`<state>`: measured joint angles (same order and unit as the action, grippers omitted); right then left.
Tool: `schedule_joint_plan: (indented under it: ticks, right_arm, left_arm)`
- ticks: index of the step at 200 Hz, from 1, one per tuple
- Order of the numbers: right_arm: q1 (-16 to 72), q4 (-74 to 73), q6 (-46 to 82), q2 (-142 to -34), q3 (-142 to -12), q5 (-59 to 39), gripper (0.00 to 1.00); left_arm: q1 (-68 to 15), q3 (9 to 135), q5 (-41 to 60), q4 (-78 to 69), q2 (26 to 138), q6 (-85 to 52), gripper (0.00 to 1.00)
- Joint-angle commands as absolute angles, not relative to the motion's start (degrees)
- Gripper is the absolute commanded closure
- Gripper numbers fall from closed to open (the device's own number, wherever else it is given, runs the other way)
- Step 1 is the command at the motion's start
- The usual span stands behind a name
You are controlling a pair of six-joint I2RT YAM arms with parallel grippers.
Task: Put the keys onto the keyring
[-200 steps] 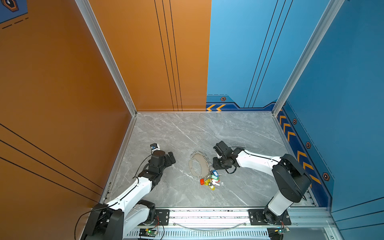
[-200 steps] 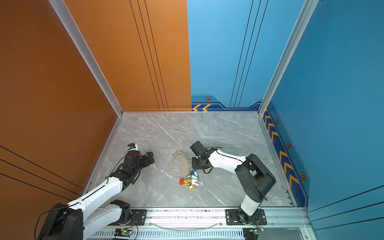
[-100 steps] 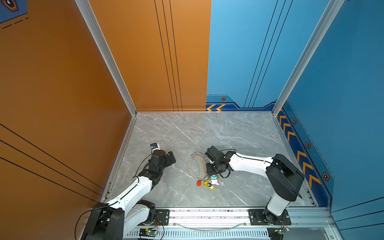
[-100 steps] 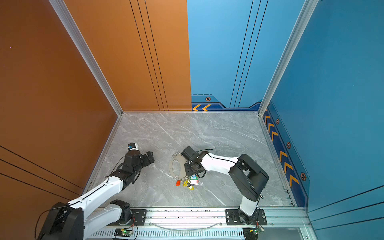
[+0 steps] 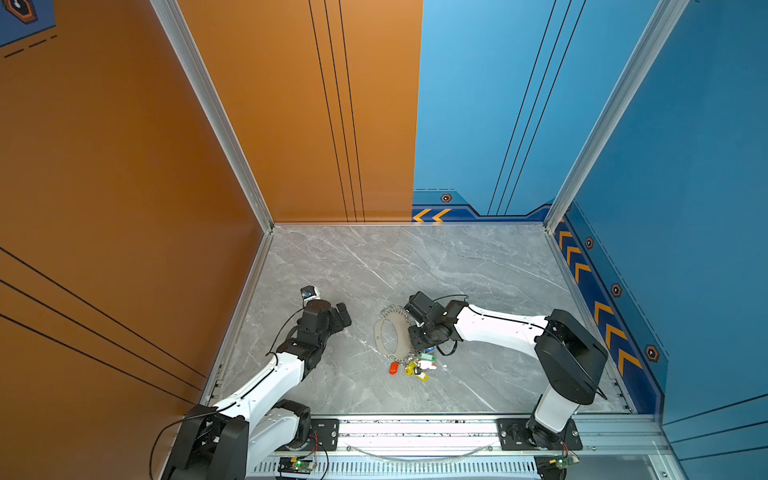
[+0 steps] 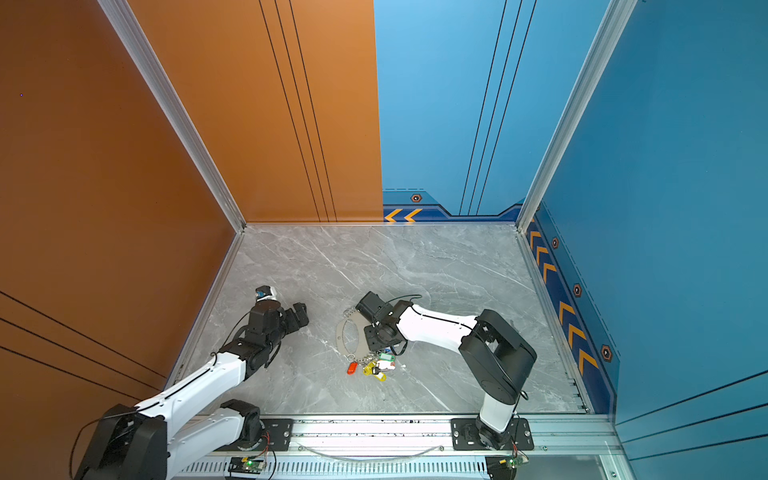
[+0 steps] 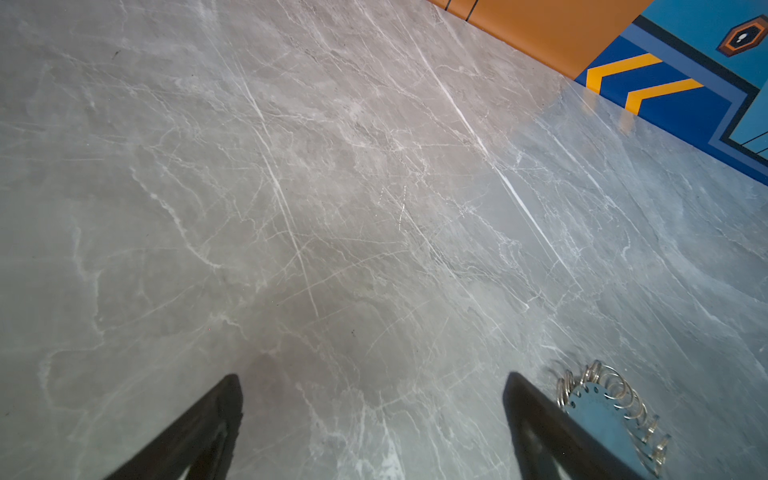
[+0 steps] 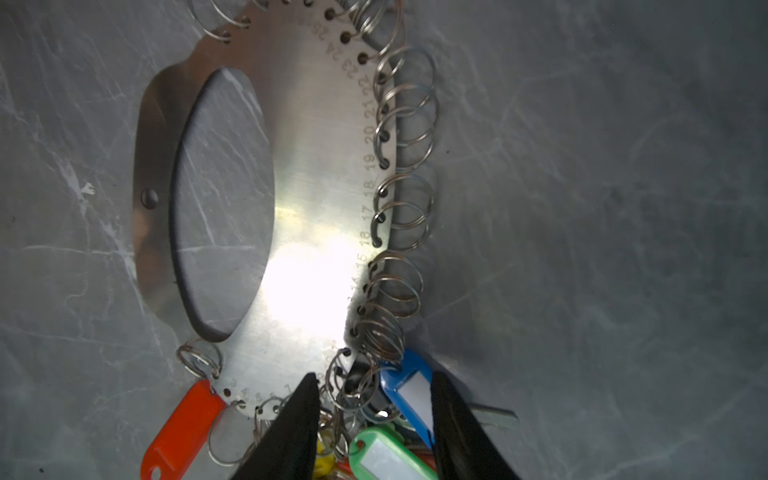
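The keyring (image 5: 377,337) (image 6: 340,337) lies flat on the marble floor, a metal oval plate (image 8: 316,208) edged with numbered holes and several wire rings. The keys (image 5: 413,368) (image 6: 376,369) cluster at its near end, with a red tag (image 8: 183,428), green tag (image 8: 382,453), yellow tag (image 8: 324,457) and blue tag (image 8: 409,390). My right gripper (image 5: 417,343) (image 6: 374,340) (image 8: 374,376) hangs over that end, jaws part open and straddling the blue tag and some rings. My left gripper (image 5: 343,316) (image 6: 300,316) (image 7: 373,380) stands wide open and empty, left of the keyring (image 7: 602,411).
An orange wall (image 5: 124,208) bounds the floor on the left and a blue wall on the right; the back wall is half orange, half blue. The arms' mounting rail (image 5: 415,428) runs along the front edge. Bare marble (image 5: 415,266) stretches behind both grippers.
My right gripper has moved left onto the keyring's near right edge and now partly covers the blue tag in both top views. The left arm has not moved.
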<state>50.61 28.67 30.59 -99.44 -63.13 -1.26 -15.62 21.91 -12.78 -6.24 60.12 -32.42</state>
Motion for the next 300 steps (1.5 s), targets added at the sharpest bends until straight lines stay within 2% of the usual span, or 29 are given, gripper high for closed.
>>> schedule_joint_plan:
  ticks: [1,58,189,268,300]
  right_arm:
    - [49.9,29.8,29.0,-98.6,-62.2,-0.6,0.59]
    - [49.7,28.3,28.9,-101.3,-62.7,-2.1,0.7]
    - [50.5,28.0,28.2,-103.4,-64.7,-2.7,0.88]
    - [51.5,28.0,27.2,-102.6,-66.2,-2.2,0.9]
    - [52.1,28.0,26.6,-102.1,-66.3,-2.3,0.88]
  left_arm:
    - [-15.1,23.1,-11.8,-6.5,59.9,-32.5,0.02]
    - [-15.0,23.1,-11.9,-6.5,59.9,-32.4,0.02]
    - [-15.0,23.2,-11.8,-6.5,60.3,-32.4,0.02]
    - [-15.0,23.3,-11.6,-6.5,60.6,-32.4,0.02]
    - [-14.9,23.5,-11.6,-6.5,60.8,-32.5,0.02]
